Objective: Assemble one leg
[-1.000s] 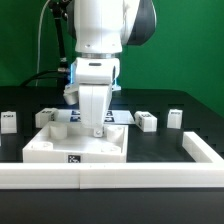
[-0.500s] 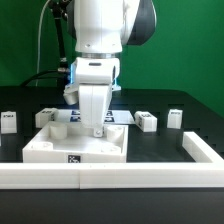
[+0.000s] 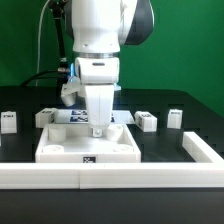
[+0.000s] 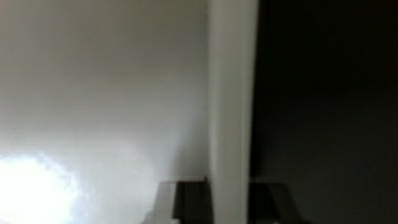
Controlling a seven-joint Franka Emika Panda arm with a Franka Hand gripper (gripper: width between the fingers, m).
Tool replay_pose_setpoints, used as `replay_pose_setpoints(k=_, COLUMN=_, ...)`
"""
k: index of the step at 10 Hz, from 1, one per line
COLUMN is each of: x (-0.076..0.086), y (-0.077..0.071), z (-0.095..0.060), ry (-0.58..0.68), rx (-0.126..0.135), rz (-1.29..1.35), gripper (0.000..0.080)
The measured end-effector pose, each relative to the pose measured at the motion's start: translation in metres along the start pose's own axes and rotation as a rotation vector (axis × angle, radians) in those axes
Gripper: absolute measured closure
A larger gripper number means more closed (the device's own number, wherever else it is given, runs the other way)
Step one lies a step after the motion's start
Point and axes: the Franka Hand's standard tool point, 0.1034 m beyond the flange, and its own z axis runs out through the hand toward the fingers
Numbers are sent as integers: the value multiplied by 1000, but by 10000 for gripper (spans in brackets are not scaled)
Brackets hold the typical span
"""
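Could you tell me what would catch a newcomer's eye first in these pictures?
The white arm fills the centre, its end effector shut on the rear rim of the large white panel. Small tagged legs lie on the black table beside it.

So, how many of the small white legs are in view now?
4. One leg sits at the exterior view's far left, one just left of the large white panel, and two to its right, near each other. Others may be hidden behind the arm.
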Motion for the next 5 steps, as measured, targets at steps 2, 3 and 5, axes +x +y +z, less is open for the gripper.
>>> replay_pose_setpoints(k=2, x=-2, y=0, z=0, ry=-1, rx=0, rz=5, gripper=741)
replay_pose_setpoints(k=3, x=-2, y=0, z=0, ry=-1, rx=0, rz=5, gripper=741)
replay_pose_setpoints(k=5, x=8, y=-1, z=0, ry=6, rx=-2, rz=4, gripper=741)
